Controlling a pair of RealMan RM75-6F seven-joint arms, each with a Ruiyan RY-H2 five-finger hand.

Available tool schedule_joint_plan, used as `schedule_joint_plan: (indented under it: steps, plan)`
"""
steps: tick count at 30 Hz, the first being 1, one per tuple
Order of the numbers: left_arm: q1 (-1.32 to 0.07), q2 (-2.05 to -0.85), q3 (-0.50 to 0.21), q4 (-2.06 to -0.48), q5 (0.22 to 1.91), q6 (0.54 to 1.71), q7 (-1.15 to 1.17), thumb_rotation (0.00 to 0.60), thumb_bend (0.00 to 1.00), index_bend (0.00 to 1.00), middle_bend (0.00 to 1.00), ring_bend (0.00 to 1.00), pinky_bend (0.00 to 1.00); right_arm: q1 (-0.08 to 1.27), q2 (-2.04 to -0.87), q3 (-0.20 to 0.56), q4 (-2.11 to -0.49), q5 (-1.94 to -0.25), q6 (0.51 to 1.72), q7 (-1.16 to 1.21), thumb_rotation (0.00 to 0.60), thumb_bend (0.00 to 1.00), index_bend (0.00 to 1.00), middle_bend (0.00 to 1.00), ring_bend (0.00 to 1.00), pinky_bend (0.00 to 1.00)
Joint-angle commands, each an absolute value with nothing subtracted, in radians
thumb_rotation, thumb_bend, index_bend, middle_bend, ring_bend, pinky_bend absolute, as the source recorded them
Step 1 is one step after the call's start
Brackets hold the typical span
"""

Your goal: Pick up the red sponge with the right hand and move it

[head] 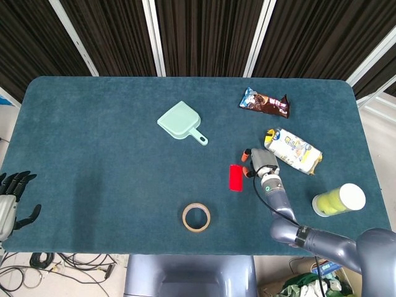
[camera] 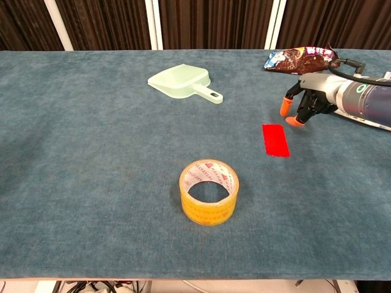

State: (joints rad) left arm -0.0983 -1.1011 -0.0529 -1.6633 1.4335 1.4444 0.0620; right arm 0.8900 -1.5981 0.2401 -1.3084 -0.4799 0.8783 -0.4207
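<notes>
The red sponge (head: 236,177) (camera: 275,140) lies flat on the blue table cloth, right of centre. My right hand (head: 258,163) (camera: 307,101) hovers just beyond and to the right of it, orange-tipped fingers (camera: 285,108) spread and pointing down, holding nothing and not touching the sponge. My left hand (head: 12,199) rests open at the table's near left edge, seen only in the head view.
A roll of yellow tape (head: 196,217) (camera: 209,191) sits near the front edge. A mint dustpan (head: 180,122) (camera: 182,82) lies mid-table. A brown snack bag (head: 265,103) (camera: 300,58), a white-yellow packet (head: 294,150) and a tube of tennis balls (head: 338,200) are on the right.
</notes>
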Motion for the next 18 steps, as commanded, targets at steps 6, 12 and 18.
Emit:
schedule_joint_plan:
  steps: [6, 12, 18]
  plan:
    - [-0.097, -1.101, -0.055, -1.668, 1.427, 1.445, 0.064, 0.6, 0.35, 0.16, 0.12, 0.08, 0.05, 0.892, -1.609, 0.238, -1.298, -0.457, 0.86, -0.432, 0.6, 0.36, 0.47, 0.93, 1.0, 1.0]
    - [-0.097, -1.1, -0.054, -1.669, 1.43, 1.447, 0.062, 0.6, 0.35, 0.16, 0.12, 0.08, 0.05, 0.893, -1.628, 0.232, -1.273, -0.46, 0.858, -0.439, 0.6, 0.39, 0.47, 0.93, 1.0, 1.0]
    - [-0.097, -1.1, -0.054, -1.669, 1.429, 1.445, 0.063, 0.6, 0.35, 0.16, 0.12, 0.08, 0.05, 0.894, -1.636, 0.237, -1.265, -0.466, 0.853, -0.436, 0.6, 0.4, 0.47, 0.93, 1.0, 1.0]
